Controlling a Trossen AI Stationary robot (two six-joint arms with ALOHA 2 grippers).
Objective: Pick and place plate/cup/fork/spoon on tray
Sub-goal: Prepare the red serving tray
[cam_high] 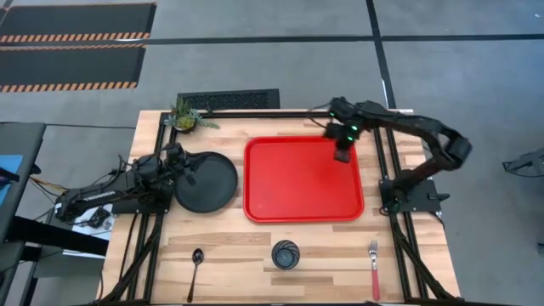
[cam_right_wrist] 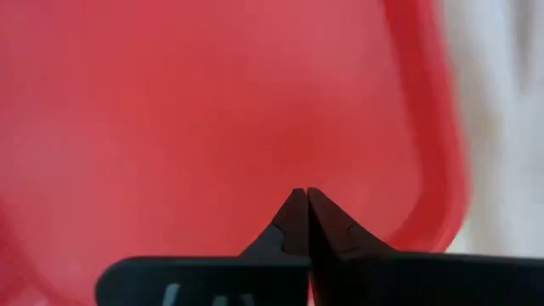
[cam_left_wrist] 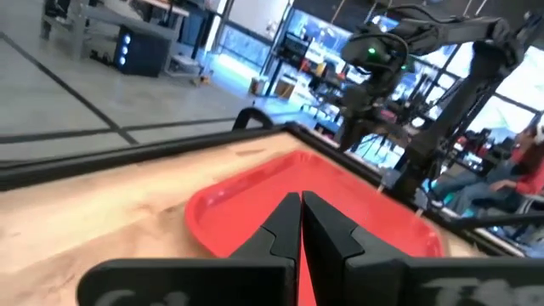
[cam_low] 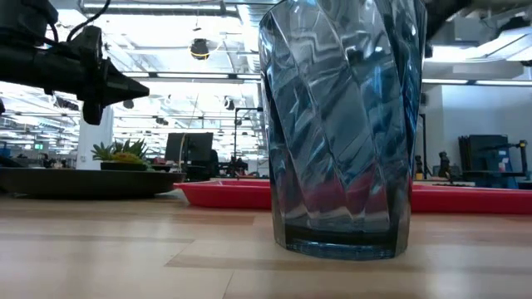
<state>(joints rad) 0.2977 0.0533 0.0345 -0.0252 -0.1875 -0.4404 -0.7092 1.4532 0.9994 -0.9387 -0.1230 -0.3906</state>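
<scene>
The red tray [cam_high: 302, 180] lies at the table's middle. The black plate [cam_high: 208, 184] rests flat on the table just left of the tray and also shows in the low view [cam_low: 83, 181]. The cup [cam_high: 286, 254] stands upright near the front edge and fills the low view [cam_low: 341, 124]. The dark spoon [cam_high: 196, 260] lies at the front left and the red-handled fork [cam_high: 374, 269] at the front right. My left gripper [cam_high: 190, 172] is shut and empty above the plate's left part [cam_left_wrist: 300, 208]. My right gripper [cam_high: 342, 156] is shut and empty over the tray's far right corner [cam_right_wrist: 299, 202].
A small potted plant [cam_high: 184, 116] stands at the table's far left corner. A dark vent grille [cam_high: 228, 99] lies on the floor behind the table's far edge. Bare wood shows between the tray and the items at the front edge.
</scene>
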